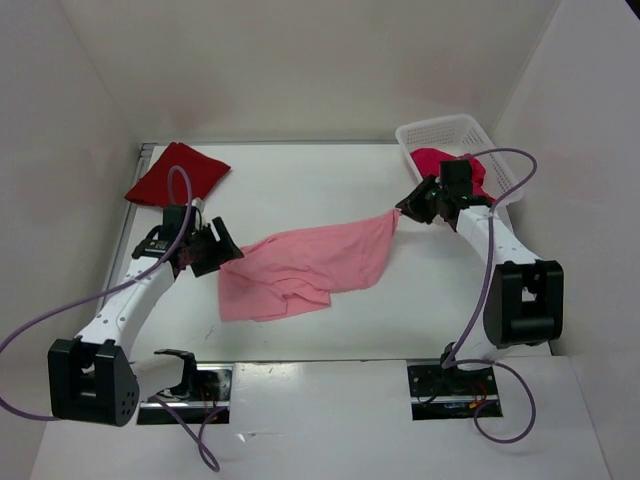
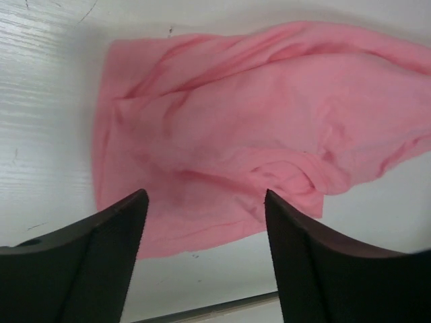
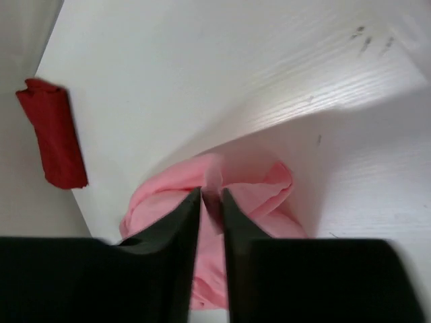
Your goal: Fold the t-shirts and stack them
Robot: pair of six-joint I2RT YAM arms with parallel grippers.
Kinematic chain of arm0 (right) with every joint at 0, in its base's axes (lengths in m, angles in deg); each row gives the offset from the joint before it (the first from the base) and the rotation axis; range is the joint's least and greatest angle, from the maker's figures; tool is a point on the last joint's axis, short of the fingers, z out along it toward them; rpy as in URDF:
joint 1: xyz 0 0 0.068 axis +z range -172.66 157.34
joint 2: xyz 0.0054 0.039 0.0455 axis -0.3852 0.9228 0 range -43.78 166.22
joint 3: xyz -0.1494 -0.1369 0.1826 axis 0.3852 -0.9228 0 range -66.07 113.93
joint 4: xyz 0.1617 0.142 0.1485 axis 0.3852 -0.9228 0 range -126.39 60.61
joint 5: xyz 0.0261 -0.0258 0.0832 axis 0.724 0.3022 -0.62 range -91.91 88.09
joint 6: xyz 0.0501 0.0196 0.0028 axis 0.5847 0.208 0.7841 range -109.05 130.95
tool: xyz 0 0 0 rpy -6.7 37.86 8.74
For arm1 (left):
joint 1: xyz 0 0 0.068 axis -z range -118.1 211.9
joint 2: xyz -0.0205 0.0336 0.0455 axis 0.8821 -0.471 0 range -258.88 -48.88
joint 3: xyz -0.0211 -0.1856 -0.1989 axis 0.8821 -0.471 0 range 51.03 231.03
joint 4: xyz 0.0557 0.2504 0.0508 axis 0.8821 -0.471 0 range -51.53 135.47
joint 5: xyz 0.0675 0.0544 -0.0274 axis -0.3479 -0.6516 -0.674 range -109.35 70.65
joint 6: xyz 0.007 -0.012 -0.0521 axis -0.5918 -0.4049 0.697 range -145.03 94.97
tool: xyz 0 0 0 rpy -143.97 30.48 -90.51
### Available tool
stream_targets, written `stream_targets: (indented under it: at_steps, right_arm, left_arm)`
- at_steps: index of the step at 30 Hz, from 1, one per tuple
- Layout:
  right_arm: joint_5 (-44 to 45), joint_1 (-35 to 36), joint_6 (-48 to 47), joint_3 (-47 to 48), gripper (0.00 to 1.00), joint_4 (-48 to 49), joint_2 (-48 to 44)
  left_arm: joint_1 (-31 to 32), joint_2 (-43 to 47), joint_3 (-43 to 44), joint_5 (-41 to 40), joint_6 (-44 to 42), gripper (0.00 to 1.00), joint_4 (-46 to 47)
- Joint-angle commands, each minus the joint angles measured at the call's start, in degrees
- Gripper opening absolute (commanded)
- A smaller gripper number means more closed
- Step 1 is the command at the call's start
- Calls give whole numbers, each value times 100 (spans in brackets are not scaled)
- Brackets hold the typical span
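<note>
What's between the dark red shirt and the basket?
In the top view, only bare table lies between the dark red shirt and the basket; the pink shirt lies nearer, off that line.

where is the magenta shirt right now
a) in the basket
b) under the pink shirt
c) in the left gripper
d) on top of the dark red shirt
a, the magenta shirt lies inside the basket at the far right of the table, apart from the pink shirt in the middle and the dark red shirt at the far left.
</note>
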Motion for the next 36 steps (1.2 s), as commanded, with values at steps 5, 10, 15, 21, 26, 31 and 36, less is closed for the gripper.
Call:
stream_targets:
  at_steps: [5,10,15,21,26,31,36]
  right_arm:
    - [564,459,-1094,179,52,-743,-789]
    - [680,1065,-1271,-504,46,-999,-1193]
    - [283,1917,-902,-1129,9,-921,-1247]
    - [336,3008,-348,-1560,21,-437,-807]
    - [591,3071,-348,-1684,47,-235,-675]
    - [776,3071,-225,-1684,57,2,-184]
    - [828,3071,-339,-1464,58,64,423]
  left_arm:
    - [32,330,-121,-192,535,82,-56]
    - [154,401,-507,98,922,64,-170]
    - [585,533,-833,-506,1748,22,-512]
    - [463,383,-1528,-681,2478,25,-406]
    - [463,305,-1413,-965,2549,65,-540]
    - [357,172,-1747,-964,2778,72,-206]
    - [357,67,-1695,-974,2716,43,268]
